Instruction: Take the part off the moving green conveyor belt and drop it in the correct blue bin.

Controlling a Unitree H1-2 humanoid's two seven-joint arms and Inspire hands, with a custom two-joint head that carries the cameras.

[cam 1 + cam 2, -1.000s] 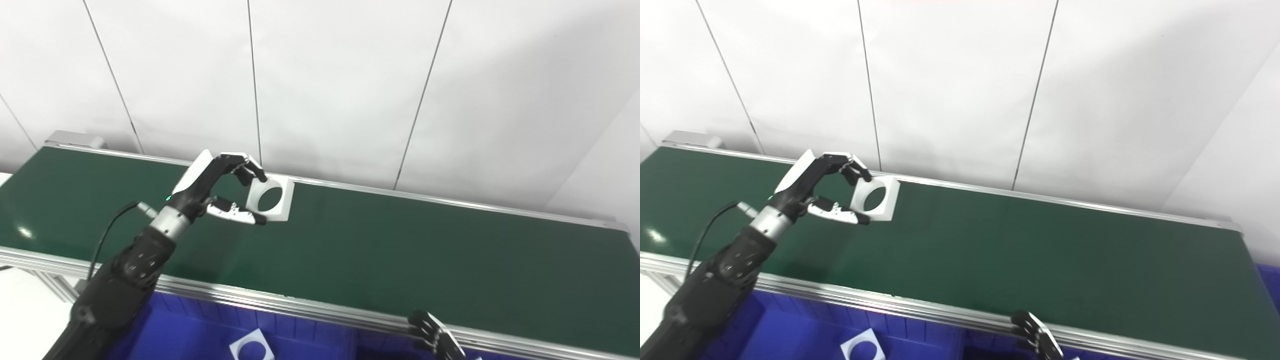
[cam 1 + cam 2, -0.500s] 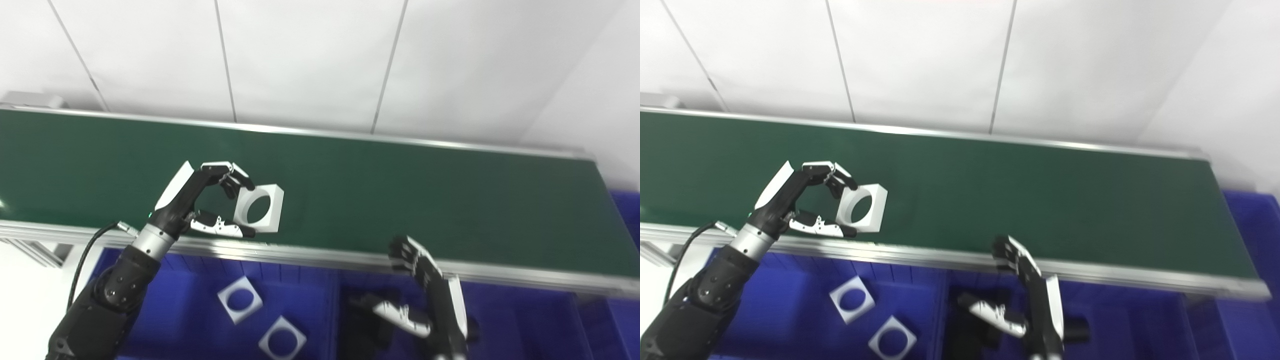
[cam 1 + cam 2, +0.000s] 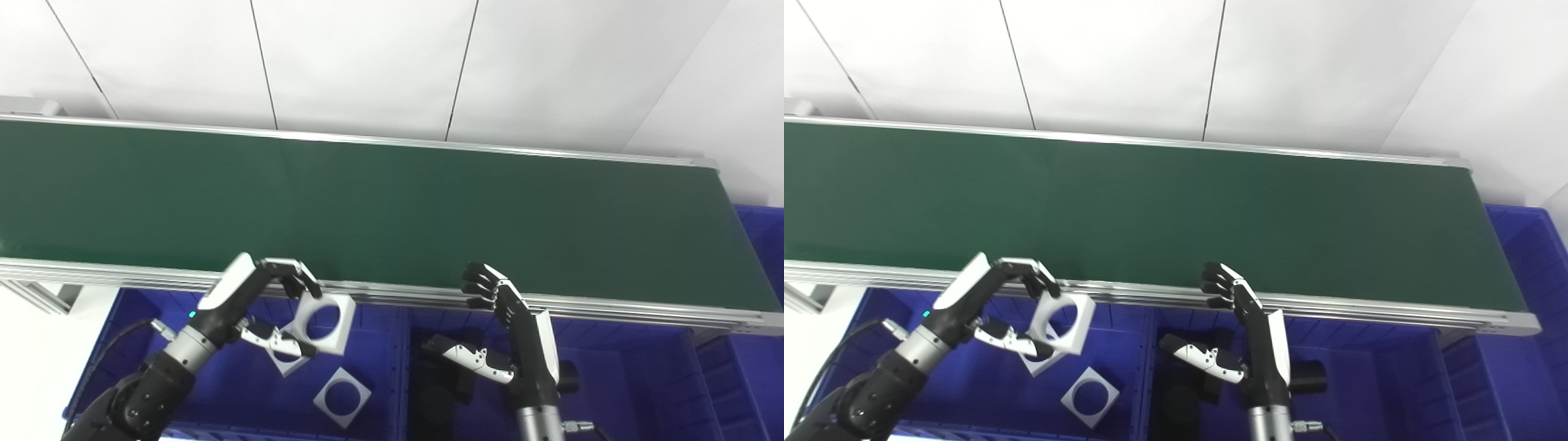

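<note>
while pinched by left hand (image 3: 257,303), part (image 3: 323,321) above bin (image 3: 380,392)

belt (image 3: 392,202): dark green, plain; silver metal rails along both edges
part (image 3: 323,315): white square, round hole showing blue through it
left hand (image 3: 257,300): black fingers, white back plate and thumb shell, silver wrist, small green light
right hand (image 3: 511,334): black fingers, white back plate, white thumb, silver wrist
left bin (image 3: 380,343): deep blue; two white square parts (image 3: 343,397) inside
right bin (image 3: 625,380): deep blue; black items inside, shapes unclear
wall (image 3: 367,61): white panels, thin dark seams
</note>
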